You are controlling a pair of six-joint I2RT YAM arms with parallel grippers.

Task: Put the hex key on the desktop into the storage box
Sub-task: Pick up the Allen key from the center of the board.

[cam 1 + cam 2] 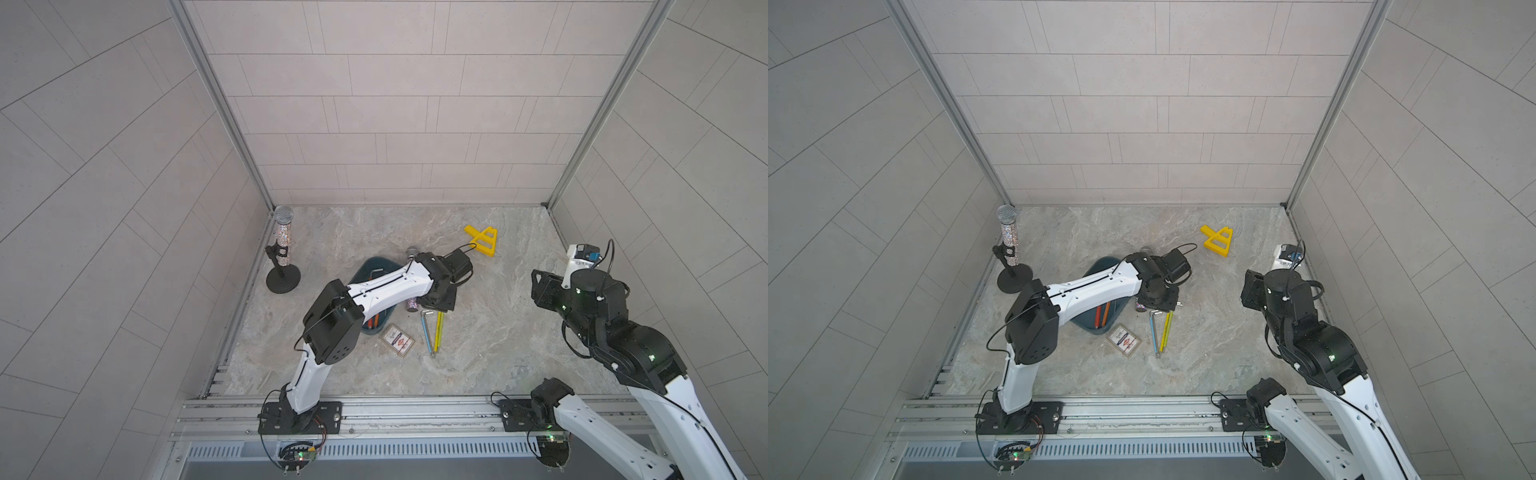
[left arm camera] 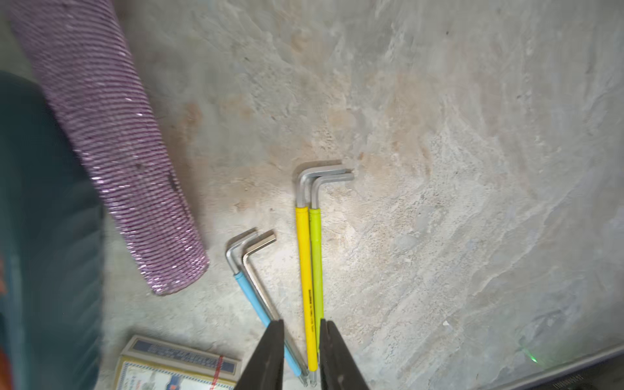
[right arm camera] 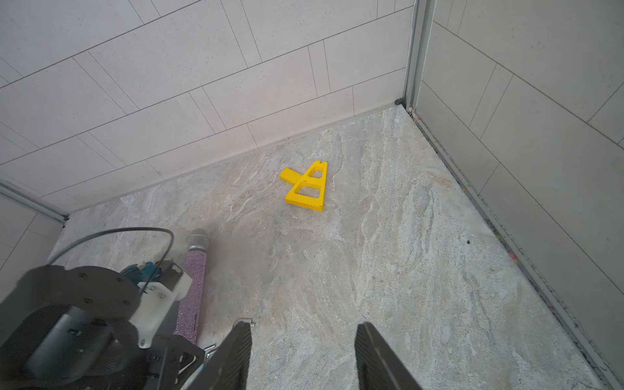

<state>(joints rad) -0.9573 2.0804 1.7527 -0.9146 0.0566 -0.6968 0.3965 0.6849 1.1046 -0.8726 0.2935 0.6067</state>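
Several hex keys lie side by side on the marbled desktop [image 1: 498, 332]: a yellow hex key [image 2: 303, 270] against a lime one [image 2: 316, 253], and a blue one [image 2: 251, 297] against a bare silver one [image 2: 260, 287]. Both top views show the blue [image 1: 427, 334] and yellow [image 1: 438, 332] keys. My left gripper [image 2: 301, 322] hovers above them, jaws a narrow gap apart and empty. The teal storage box [image 1: 374, 266] sits mostly hidden under my left arm, with orange-handled tools [image 1: 375, 321] inside. My right gripper [image 3: 304, 326] is open and empty at the right.
A glittery pink microphone [image 2: 111, 145] lies between the storage box and the keys. A printed card box [image 1: 397, 340] sits just in front of the storage box. A yellow plastic piece [image 1: 482, 240] lies at the back. Another microphone stands on a stand [image 1: 283, 249] in the back left corner.
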